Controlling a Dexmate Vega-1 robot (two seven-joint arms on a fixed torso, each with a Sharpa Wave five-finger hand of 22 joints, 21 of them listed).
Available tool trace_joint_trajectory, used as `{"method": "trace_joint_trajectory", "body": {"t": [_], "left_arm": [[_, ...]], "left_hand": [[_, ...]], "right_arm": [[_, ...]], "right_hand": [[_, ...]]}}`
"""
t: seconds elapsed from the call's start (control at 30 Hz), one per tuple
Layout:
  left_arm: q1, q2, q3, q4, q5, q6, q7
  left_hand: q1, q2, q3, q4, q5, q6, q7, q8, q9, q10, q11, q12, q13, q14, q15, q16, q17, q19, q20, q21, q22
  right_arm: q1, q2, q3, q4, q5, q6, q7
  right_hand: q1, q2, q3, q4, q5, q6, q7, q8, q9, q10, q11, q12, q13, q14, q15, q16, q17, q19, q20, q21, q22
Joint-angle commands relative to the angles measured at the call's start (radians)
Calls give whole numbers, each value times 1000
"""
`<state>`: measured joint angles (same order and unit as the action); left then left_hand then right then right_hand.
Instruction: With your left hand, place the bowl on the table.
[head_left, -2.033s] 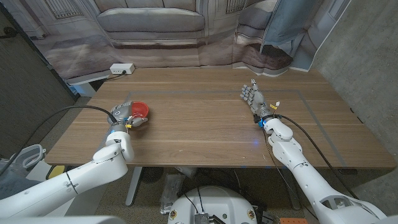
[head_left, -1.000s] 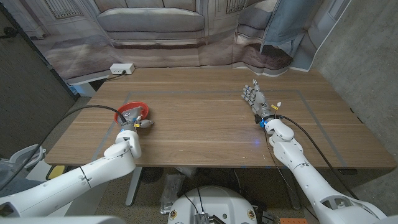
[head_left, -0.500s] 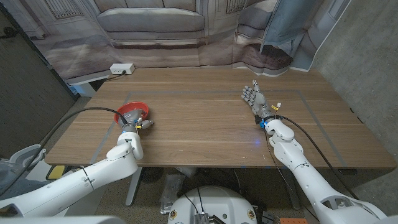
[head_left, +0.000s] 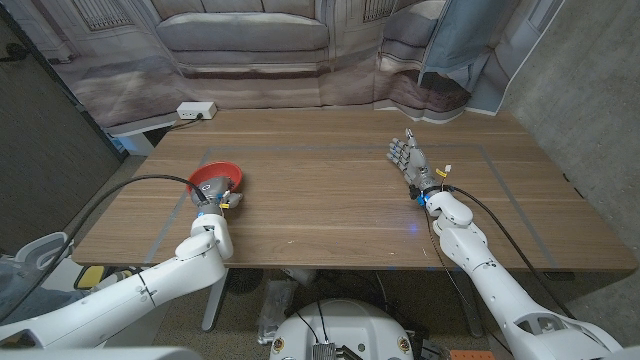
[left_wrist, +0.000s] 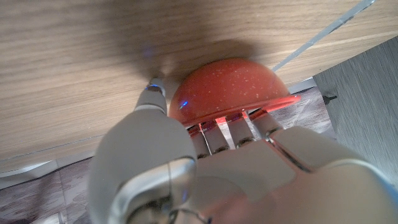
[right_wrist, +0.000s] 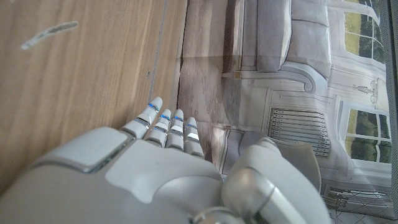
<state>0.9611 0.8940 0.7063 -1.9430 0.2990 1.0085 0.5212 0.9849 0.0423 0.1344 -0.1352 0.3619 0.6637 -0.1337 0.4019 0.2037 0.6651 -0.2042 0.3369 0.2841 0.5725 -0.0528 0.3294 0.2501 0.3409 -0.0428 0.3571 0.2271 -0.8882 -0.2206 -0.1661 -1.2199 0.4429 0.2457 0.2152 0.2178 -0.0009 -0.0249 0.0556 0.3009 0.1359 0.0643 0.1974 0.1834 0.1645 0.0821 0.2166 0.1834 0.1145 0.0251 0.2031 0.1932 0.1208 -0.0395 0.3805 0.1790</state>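
A red bowl (head_left: 217, 178) is at the left part of the wooden table (head_left: 330, 205), close to its left edge. My left hand (head_left: 210, 198) holds it by the near rim. In the left wrist view the fingers (left_wrist: 227, 127) reach inside the bowl (left_wrist: 230, 84) and the thumb (left_wrist: 151, 94) lies on the outside. The bowl's underside is right at the tabletop; I cannot tell whether they touch. My right hand (head_left: 408, 157) is held edge down above the right part of the table, fingers straight and apart, holding nothing; the right wrist view shows its back (right_wrist: 124, 168).
A white power strip (head_left: 196, 110) lies on the table's back left corner. Thin tape lines (head_left: 480, 150) mark a rectangle on the tabletop. A black cable (head_left: 110, 195) loops off my left arm beyond the table's left edge.
My left forearm has swung inward and the hand has turned, carrying the bowl slightly left and setting it more level and lower. The right hand has not moved.
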Motion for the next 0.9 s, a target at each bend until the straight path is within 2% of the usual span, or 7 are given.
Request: {"method": "trace_joint_trajectory", "body": {"t": [0.03,0.3,0.43,0.47,0.53,0.7,0.9], "left_arm": [[-13,-7,12,4,1,14,-2],[-15,-11,13,7,-4,12,-2],[-13,-13,9,9,-7,6,5],[-13,-12,9,9,-7,3,6],[-14,-12,11,9,-6,1,6],[-17,-12,12,6,-8,3,2],[-29,-11,26,5,-7,11,-18]], "left_hand": [[24,5,9,0,-17,49,14,24,1,40,-2,14,17,35,-154,15,12,24,-80,18,8],[69,29,24,-2,-68,145,32,80,10,128,-1,52,70,141,-169,44,41,50,-84,59,20],[83,37,30,-4,-82,174,25,98,11,136,-1,60,87,152,-169,42,51,52,-82,68,23],[87,37,31,-3,-92,202,24,111,8,141,1,65,97,157,-167,41,58,49,-80,72,23],[102,37,34,-5,-110,235,21,129,1,193,1,88,115,172,-168,38,70,50,-81,82,22],[125,34,39,-6,-136,310,51,167,-7,272,5,117,135,226,-170,39,87,68,-90,108,20],[152,39,49,-10,-143,327,59,178,-11,303,3,129,145,280,-174,49,101,87,-99,129,23]], "right_arm": [[4,1,0,7,-6,-1,9],[3,1,1,2,-6,-7,8],[2,-1,1,1,-8,-3,10],[0,0,2,-2,-5,-6,8],[0,-1,2,-2,-6,-5,9],[-1,-2,3,-6,-5,-8,7],[-1,-4,3,-10,-4,-10,7]], "right_hand": [[4,12,-3,1,0,8,-1,-1,3,11,0,3,3,7,3,1,1,9,-31,-6,6],[3,12,-4,0,-1,7,-1,-2,3,12,2,3,3,9,3,1,2,10,-31,-8,6],[3,13,-5,0,-1,7,-1,-2,3,11,0,2,3,10,4,1,2,11,-31,-9,6],[3,13,-5,0,-1,7,-1,-2,3,11,0,2,3,9,4,1,2,11,-31,-9,6],[4,13,-5,0,-1,6,0,-2,3,11,-1,2,3,9,4,1,2,12,-31,-10,6],[4,14,-5,0,-1,4,0,-3,3,10,2,2,3,10,4,1,2,13,-31,-10,6],[4,14,-6,0,-1,2,2,-4,3,10,4,1,3,10,4,0,2,14,-31,-12,6]]}}
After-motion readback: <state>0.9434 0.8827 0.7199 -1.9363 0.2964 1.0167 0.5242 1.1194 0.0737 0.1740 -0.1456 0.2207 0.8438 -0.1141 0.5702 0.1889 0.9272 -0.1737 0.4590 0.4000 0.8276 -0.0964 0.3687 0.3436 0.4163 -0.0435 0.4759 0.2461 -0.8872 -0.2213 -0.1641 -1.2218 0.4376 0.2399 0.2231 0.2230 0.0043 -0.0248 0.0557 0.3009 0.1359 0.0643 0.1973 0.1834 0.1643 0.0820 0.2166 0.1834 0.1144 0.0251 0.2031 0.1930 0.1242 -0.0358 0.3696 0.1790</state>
